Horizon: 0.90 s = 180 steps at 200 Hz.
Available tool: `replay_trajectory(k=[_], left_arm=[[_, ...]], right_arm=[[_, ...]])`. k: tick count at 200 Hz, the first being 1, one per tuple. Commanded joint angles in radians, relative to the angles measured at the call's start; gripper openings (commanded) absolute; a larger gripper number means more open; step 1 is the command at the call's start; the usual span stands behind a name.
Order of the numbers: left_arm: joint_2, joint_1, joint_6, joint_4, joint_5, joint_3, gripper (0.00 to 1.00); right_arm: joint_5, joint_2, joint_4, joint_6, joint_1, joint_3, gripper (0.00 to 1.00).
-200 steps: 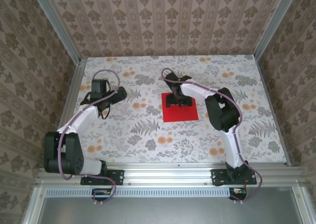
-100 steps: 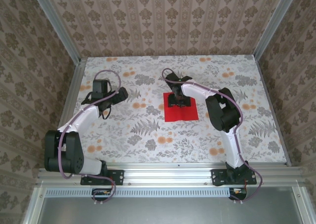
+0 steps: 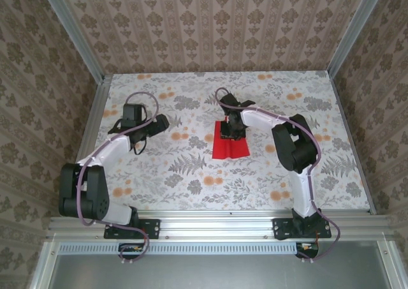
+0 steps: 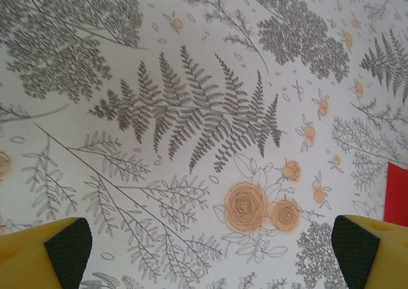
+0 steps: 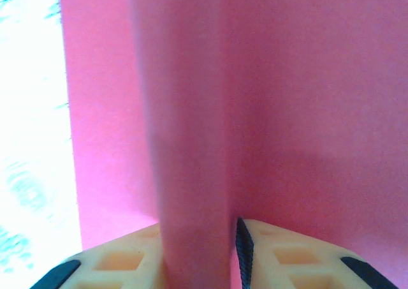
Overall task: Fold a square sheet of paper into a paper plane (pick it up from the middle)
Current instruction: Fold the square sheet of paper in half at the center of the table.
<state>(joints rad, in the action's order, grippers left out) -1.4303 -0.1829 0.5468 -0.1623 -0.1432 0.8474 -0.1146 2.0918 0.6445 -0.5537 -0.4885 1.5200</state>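
Paper comes to one piece, the square sheet of paper. It is red and sits on the flowered table right of centre, its middle pulled up into a ridge. Grippers number two. The right gripper pinches that ridge, jaws nearly closed, and covers the sheet's far part. The left gripper hangs spread wide and empty over the table, apart to the left.

Light is soft and even overhead, shadows faint around the square sheet of paper. At my right wrist that paper blurs pink, and the table left of it glares white.
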Motion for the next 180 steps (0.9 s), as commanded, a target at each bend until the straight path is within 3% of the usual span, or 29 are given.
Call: replay_trajectory(k=[1, 58, 117, 180], left_arm=[[-0.019, -0.017, 0.034, 0.036, -0.046, -0.020, 1.00], [-0.050, -0.073, 0.098, 0.152, -0.144, -0.064, 0.98], [-0.149, -0.198, 0.115, 0.215, -0.180, -0.021, 0.86], [-0.210, -0.268, 0.139, 0.248, -0.171, 0.006, 0.81]], right_arm=[[-0.239, -0.098, -0.117, -0.060, 0.005, -0.050, 0.29], [-0.582, -0.238, -0.493, -0.228, 0.076, -0.257, 0.28], [-0.586, -0.144, -0.415, -0.108, 0.126, -0.292, 0.29], [-0.454, -0.055, -0.213, 0.048, 0.156, -0.240, 0.33]])
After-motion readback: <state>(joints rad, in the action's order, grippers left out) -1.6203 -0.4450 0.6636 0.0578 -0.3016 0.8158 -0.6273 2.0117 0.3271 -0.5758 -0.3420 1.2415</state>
